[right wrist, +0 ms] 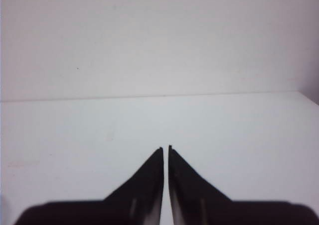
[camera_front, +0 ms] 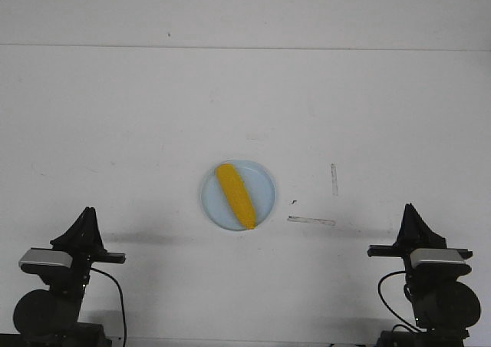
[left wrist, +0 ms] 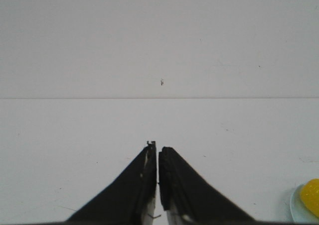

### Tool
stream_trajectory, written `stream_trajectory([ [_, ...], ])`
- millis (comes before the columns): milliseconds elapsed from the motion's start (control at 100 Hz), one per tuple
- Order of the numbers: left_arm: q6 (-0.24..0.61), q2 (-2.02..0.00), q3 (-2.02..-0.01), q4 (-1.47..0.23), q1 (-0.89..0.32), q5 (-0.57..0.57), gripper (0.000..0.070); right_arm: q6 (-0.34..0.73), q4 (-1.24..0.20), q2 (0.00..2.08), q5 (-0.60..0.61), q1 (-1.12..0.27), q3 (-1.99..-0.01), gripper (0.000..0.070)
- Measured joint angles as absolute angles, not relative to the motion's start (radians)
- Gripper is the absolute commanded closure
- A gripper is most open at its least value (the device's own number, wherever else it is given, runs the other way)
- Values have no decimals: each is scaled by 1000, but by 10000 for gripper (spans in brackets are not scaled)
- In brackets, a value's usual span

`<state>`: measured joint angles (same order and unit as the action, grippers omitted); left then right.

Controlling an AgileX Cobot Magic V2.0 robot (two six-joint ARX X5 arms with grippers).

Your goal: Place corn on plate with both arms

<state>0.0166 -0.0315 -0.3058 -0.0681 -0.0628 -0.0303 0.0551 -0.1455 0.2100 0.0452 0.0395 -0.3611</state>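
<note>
The yellow corn [camera_front: 235,195] lies on the pale blue plate [camera_front: 263,180] in the middle of the white table, slanted with its tapered end toward the front. My left gripper [camera_front: 88,211] is at the front left, shut and empty, well away from the plate. My right gripper [camera_front: 409,208] is at the front right, shut and empty. In the left wrist view the shut gripper [left wrist: 157,146] points over bare table, with an end of the corn [left wrist: 311,196] and a sliver of the plate [left wrist: 294,205] at the frame's edge. The right wrist view shows the shut gripper [right wrist: 165,148] over bare table, with a sliver of the plate at the left edge.
Two thin pale strips lie on the table right of the plate, one flat [camera_front: 311,221] and one nearly upright in the view [camera_front: 334,179]. The table meets a white back wall [camera_front: 245,9].
</note>
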Motion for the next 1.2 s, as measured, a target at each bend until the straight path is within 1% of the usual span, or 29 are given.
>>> stream_trajectory([
  [210, 17, -31, -306, -68, -63, -30, 699, 55, -113, 183, 47, 39, -361, 685],
  [930, 18, -31, -306, -84, -63, -30, 699, 55, -113, 183, 47, 39, -361, 685],
  [1040, 39, -28, -304, -109, -63, 2, 700, 55, -113, 183, 47, 39, -361, 685],
  [1100, 44, -22, -285, -80, -63, 30, 700, 55, -113, 183, 47, 39, -361, 685],
  [1200, 48, -19, -207, 19, -63, 31, 699, 55, -113, 183, 47, 39, -361, 685],
])
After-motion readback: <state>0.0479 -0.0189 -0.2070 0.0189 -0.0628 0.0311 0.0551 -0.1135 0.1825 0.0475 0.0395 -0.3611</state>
